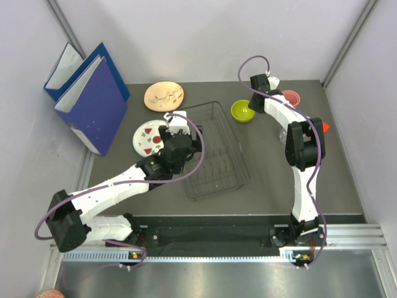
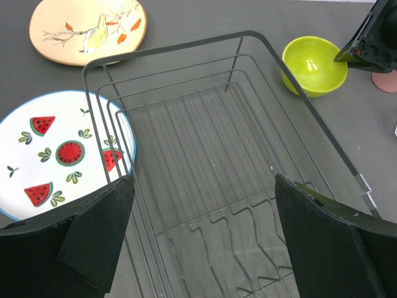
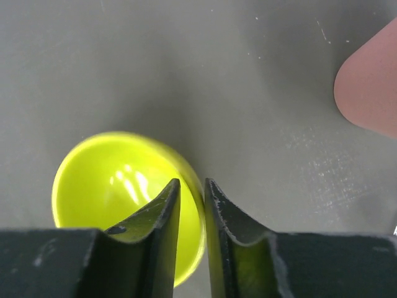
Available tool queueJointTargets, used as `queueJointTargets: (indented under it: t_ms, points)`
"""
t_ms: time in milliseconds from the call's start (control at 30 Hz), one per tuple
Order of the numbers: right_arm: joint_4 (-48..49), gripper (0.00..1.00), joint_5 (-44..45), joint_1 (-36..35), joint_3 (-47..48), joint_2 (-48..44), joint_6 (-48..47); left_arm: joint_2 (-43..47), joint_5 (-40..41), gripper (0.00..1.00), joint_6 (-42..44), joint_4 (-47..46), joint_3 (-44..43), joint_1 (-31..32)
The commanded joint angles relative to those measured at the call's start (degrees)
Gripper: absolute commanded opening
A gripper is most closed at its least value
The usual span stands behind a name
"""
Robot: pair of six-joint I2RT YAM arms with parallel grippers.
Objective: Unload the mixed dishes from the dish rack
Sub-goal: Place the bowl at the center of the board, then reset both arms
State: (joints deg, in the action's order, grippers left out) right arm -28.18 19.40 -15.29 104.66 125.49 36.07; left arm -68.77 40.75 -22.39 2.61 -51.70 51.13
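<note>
Left to right on the desk point(image 1: 267, 180): tan patterned plate point(image 1: 164, 96) and white plate with red fruit prints point(image 1: 147, 138) lying flat outside the dish rack point(image 1: 217, 164), fruit plate just beside its left wall. Left gripper point(image 2: 203, 183) hovering above the rack, jaws spread wide, gripping nothing. No dishes visible between the rack bars in the left wrist view, so unload judged nearly done. Right of the rack: lime-yellow bowl point(image 3: 118, 186) upright on the desk, near a pink cup point(image 1: 290, 97). Right gripper point(image 3: 192, 184) clamped on the bowl rim on the side nearest the cup, one jaw inside the bowl, one outside. Step in hand looks like set-down of the bowl. To do it well: confirm base fully seated on the desk, open jaws just enough to clear the rim, lift straight up. No sideways drag toward the cup, risk of tipping the bowl. Clear glass and second cup not made out with confidence
</note>
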Motion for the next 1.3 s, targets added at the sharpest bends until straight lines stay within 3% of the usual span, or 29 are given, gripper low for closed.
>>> queueJointTargets:
  t_ms: [0, 200, 333, 467, 567, 733, 900, 1000, 1267]
  points:
    - [2.69, 0.26, -0.41, 0.0, -0.6, -1.83, -0.3, 0.83, -0.15, 0.99, -1.34, 0.46, 0.46, -0.16]
    - [4.27, 0.35, -2.25, -0.09, -1.91, -7.7, 1.54, 1.88, 0.64, 0.99, -1.87, 1.26, 0.2, -0.07]
    - [13.57, 0.49, -4.89, -0.88, -9.11, -21.29, 2.6, 2.77, 1.52, 0.99, -1.16, 1.52, -0.33, -0.16]
    - [16.4, 0.59, -2.97, -5.43, -12.46, -31.69, 0.41, 2.94, -0.14, 0.99, -2.47, 3.54, -1.73, -1.38]
    - [18.94, 0.67, -0.51, -9.57, -17.11, -39.69, -2.93, 2.85, -6.81, 0.99, -4.15, 4.68, -2.53, -3.4]
    - [22.82, 0.79, 6.25, -18.44, -30.46, -53.31, -9.0, 0.75, -9.38, 0.99, -6.17, 9.33, -5.24, -4.29]
    - [24.05, 0.81, 13.02, -26.35, -43.72, -64.82, -12.42, -3.29, -8.14, 0.99, -9.77, 17.05, -8.76, -4.38]
    - [24.58, 0.81, 21.63, -33.91, -49.97, -69.4, -15.32, -4.61, -8.32, 0.99, -10.56, 19.18, -9.38, -4.46]
    - [22.38, 0.81, 28.59, -44.29, -51.93, -71.09, -16.82, -5.67, -7.35, 0.99, -12.5, 19.18, -9.46, -4.46]
